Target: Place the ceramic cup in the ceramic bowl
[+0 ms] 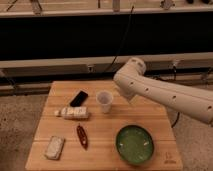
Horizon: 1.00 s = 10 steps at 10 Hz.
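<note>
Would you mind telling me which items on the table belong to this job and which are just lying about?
In the job: ceramic cup, ceramic bowl, gripper (hidden behind the arm, right of the cup).
Lying about: black phone, white bottle, dark red oblong item, pale packet.
</note>
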Available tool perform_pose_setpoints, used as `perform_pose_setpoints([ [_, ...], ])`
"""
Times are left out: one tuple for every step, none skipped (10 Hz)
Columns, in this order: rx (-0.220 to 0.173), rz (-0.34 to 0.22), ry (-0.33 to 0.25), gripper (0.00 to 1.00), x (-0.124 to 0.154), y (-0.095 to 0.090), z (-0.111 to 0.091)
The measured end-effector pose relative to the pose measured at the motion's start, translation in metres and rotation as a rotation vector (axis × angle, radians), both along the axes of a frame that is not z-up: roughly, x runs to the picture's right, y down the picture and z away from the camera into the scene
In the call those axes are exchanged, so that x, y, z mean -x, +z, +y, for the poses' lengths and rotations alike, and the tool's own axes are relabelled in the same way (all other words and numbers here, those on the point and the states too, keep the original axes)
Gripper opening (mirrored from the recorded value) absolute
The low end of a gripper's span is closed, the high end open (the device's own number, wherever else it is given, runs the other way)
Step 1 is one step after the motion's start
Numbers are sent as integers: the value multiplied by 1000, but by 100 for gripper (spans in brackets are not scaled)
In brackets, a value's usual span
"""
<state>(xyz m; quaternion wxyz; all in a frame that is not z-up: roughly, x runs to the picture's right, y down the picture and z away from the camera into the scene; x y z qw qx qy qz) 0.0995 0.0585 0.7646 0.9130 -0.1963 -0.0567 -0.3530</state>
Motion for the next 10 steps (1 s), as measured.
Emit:
perform_pose_setpoints([
  [9,-10,-14,80,6,3,3],
  [15,-17,-23,80,10,4,6],
  [26,-26,-40,80,11,5,9],
  [34,-32,-47,80,11,5,10],
  [48,-46,-56,80,13,5,14],
  [60,-61,-62,80,18,6,18],
  [70,-65,-71,80,21,9,23],
  [75,-73,-79,80,25,10,25],
  [80,-77,-85,80,28,11,27],
  [89,-85,-97,80,31,13,29],
])
